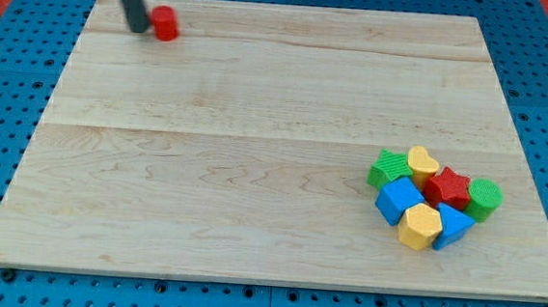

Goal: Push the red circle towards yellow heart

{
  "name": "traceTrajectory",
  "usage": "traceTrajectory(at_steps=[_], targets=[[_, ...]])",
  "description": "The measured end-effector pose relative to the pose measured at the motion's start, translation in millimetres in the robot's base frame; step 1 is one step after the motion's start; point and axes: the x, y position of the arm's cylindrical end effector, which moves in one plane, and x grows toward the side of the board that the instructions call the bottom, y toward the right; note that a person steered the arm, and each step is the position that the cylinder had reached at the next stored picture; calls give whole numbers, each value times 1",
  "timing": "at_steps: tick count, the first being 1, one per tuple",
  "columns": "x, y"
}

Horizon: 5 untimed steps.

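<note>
The red circle [166, 23] sits near the top left corner of the wooden board [253, 171]. My tip [139, 28] is right beside it on its left, touching or nearly touching. The yellow heart [421, 163] lies far off at the lower right, at the top of a tight cluster of blocks.
The cluster at the lower right also holds a green star [387, 168], a red star [449, 188], a green circle [485, 198], a blue cube [398, 200], a yellow hexagon [421, 226] and a blue triangle [453, 225]. A blue pegboard [8, 87] surrounds the board.
</note>
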Motion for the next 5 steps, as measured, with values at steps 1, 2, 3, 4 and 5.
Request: traceTrajectory(at_steps=[1, 2, 3, 4, 5], targets=[[-9, -26], [-50, -30], [1, 35], [86, 100], [89, 97]])
